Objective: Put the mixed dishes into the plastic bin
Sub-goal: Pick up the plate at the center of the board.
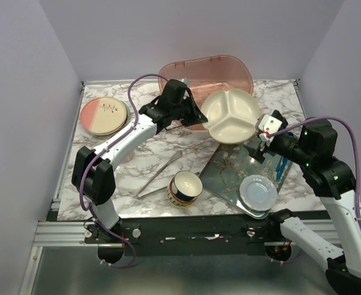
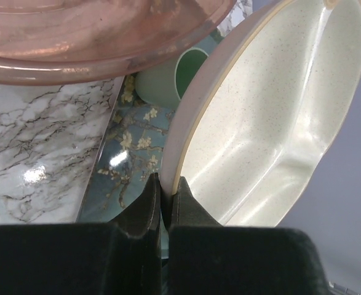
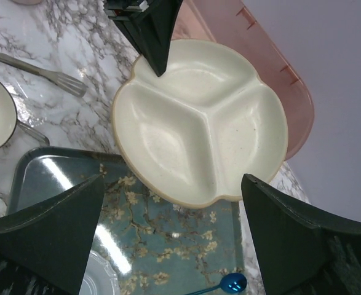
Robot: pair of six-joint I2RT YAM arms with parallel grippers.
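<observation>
My left gripper (image 1: 197,117) is shut on the rim of a beige three-part bowl (image 1: 231,115) and holds it tilted over the floral tray's far end, beside the pink plastic bin (image 1: 205,72). In the left wrist view the jaws (image 2: 166,192) pinch the bowl's rim (image 2: 186,123), with the bin (image 2: 75,37) above. My right gripper (image 1: 263,145) is open and empty just right of the bowl. In the right wrist view (image 3: 173,184) it hangs over the bowl (image 3: 198,123). A pink-and-cream plate (image 1: 103,115) lies on a mint-green plate (image 1: 126,112) at the far left. A navy-and-yellow bowl (image 1: 185,188) stands at the front.
The floral tray (image 1: 226,172) holds a small pale blue plate (image 1: 258,192) and a blue spoon (image 3: 232,283). Long metal tongs (image 1: 158,175) lie left of the tray. A pale green cup (image 2: 168,77) stands under the lifted bowl by the bin.
</observation>
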